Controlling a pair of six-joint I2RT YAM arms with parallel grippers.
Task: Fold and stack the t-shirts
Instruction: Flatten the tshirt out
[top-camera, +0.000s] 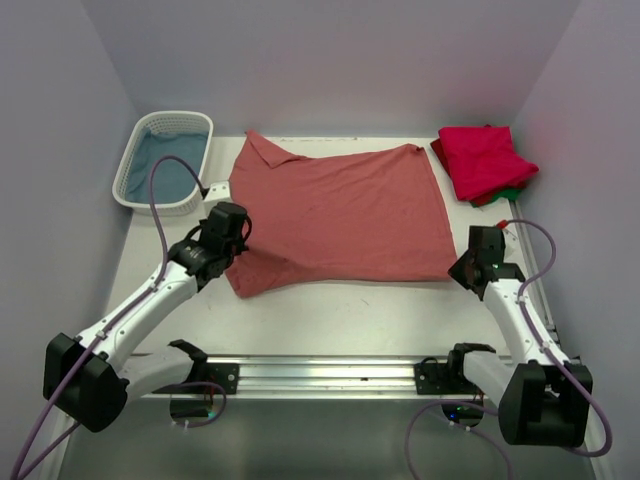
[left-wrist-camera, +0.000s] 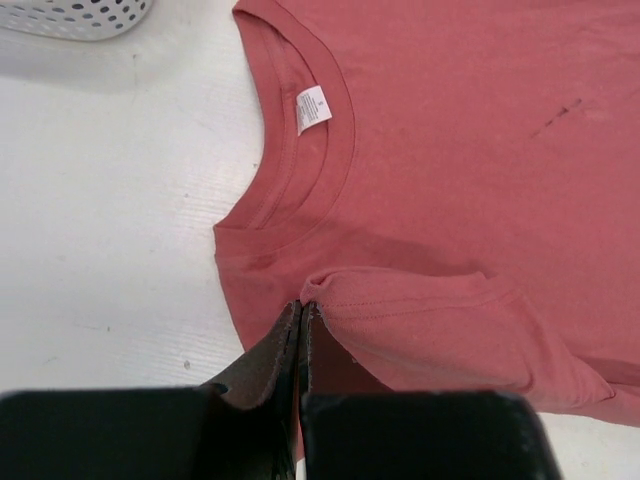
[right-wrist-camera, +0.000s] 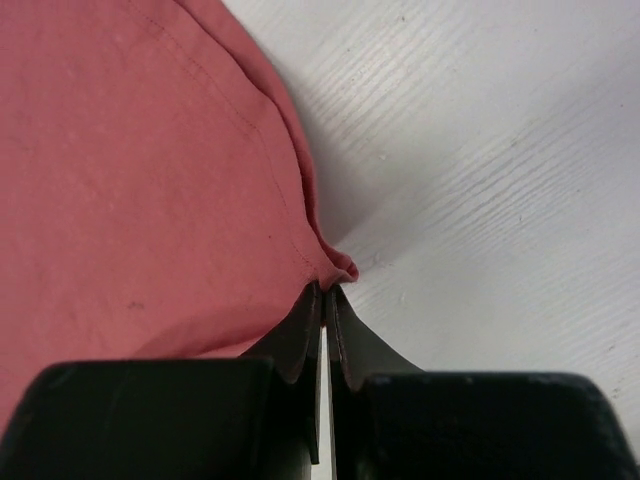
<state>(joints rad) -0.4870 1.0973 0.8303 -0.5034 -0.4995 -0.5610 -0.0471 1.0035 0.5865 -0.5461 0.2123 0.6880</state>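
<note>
The large dusty salmon-red t-shirt (top-camera: 340, 215) lies spread on the white table, collar to the left. My left gripper (top-camera: 236, 232) is shut on its near sleeve hem (left-wrist-camera: 400, 305), which is folded over the body beside the collar and white label (left-wrist-camera: 313, 108). My right gripper (top-camera: 470, 262) is shut on the shirt's near right hem corner (right-wrist-camera: 335, 270). The folded crimson-pink t-shirt (top-camera: 485, 160) sits at the back right on a green one (top-camera: 512, 193), of which only an edge shows.
A white lattice basket (top-camera: 165, 162) holding blue-grey cloth stands at the back left; its rim also shows in the left wrist view (left-wrist-camera: 80, 15). A metal rail (top-camera: 320, 375) runs along the near table edge. Purple walls close the sides.
</note>
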